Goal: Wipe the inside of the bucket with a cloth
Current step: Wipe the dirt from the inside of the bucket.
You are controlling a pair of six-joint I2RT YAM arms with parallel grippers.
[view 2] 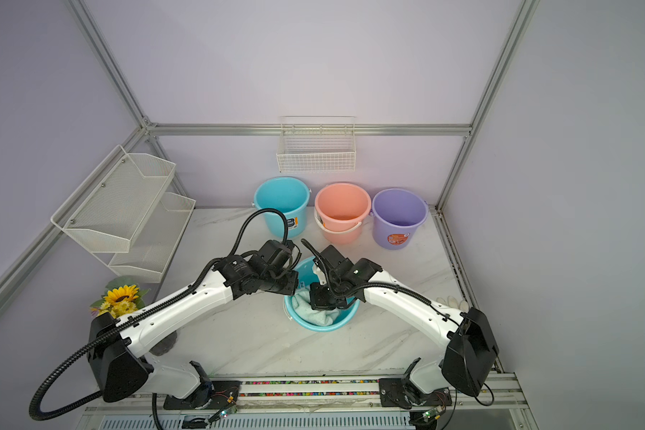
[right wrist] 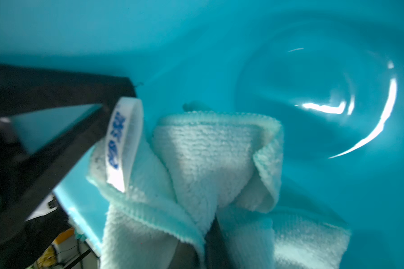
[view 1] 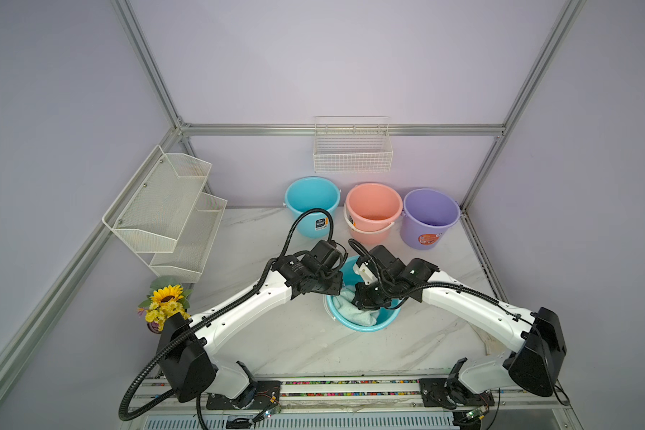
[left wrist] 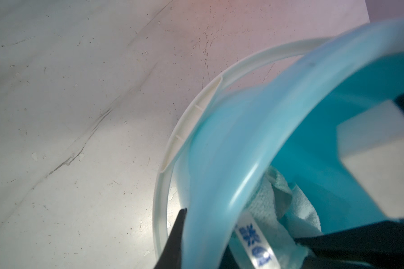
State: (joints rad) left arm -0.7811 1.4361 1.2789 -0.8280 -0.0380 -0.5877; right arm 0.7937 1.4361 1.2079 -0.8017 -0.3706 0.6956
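A turquoise bucket (view 1: 365, 328) sits on the white marble desk (view 1: 306, 346), in the middle between the two arms. It is nearer than three more buckets lined along the far edge, from left to right a blue bucket (view 1: 311, 203), a pink bucket (view 1: 373, 210) and a purple bucket (view 1: 431, 216).

The left hand (left wrist: 231, 233) is clamped on the left part of the turquoise bucket's rim, with one black finger (left wrist: 175, 235) outside the wall and the other inside. The bucket's white handle (left wrist: 191, 116) hangs outside the wall, down by the desk.

The right hand (right wrist: 203, 242) reaches into the bucket from the right, pinched together on a gathered fold of the cloth (view 1: 350, 312), a pale mint-green terry towel. The cloth lies inside the bucket, bunched against the near-left wall up to the rim in both top views. Its white tag (right wrist: 124, 144) with blue print sits just beside the left hand's inner finger. Beyond the cloth the bucket's bottom shows bare and glossy.

A white wire basket (view 1: 352, 156) hangs on the far wall and a two-tier white mesh rack (view 1: 172, 208) on the left wall. A sunflower bouquet (view 1: 164, 301) stands at the desk's near left. In a top view a white glove (view 2: 451, 301) lies by the right edge.
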